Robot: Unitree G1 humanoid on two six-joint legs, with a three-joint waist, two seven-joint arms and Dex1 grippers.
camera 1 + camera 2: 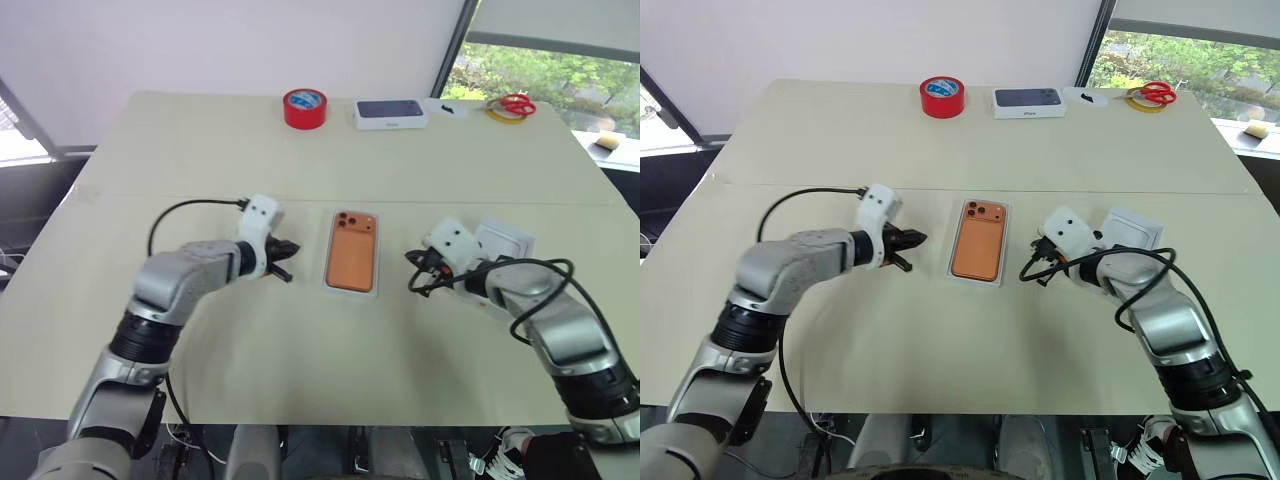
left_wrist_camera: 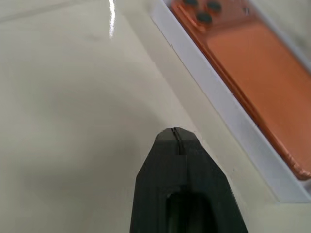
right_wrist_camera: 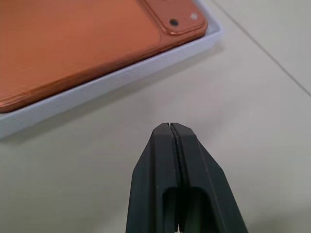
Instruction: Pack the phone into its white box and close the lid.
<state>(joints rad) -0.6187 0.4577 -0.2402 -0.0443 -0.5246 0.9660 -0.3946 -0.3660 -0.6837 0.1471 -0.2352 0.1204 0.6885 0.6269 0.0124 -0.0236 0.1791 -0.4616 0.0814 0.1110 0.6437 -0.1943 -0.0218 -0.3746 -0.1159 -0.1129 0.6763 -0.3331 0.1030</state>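
Observation:
The orange phone (image 1: 353, 251) lies camera side up inside the shallow white box (image 1: 349, 292) at the middle of the table. Just left of the box, my left gripper (image 1: 290, 262) is shut and empty, its tip a short way from the box's long side (image 2: 218, 97). On the other side, my right gripper (image 1: 416, 270) is also shut and holds nothing, its tip close to the box wall (image 3: 97, 87) near the phone's lens corner (image 3: 175, 14). The white lid (image 1: 510, 238) lies flat on the table behind my right wrist, partly hidden by it.
At the table's far edge stand a red tape roll (image 1: 305, 108), a thicker white box with a dark phone picture (image 1: 390, 113), a small white card (image 1: 445, 107) and red-handled scissors (image 1: 515, 104) on a yellow ring. A seam runs across the table behind the box.

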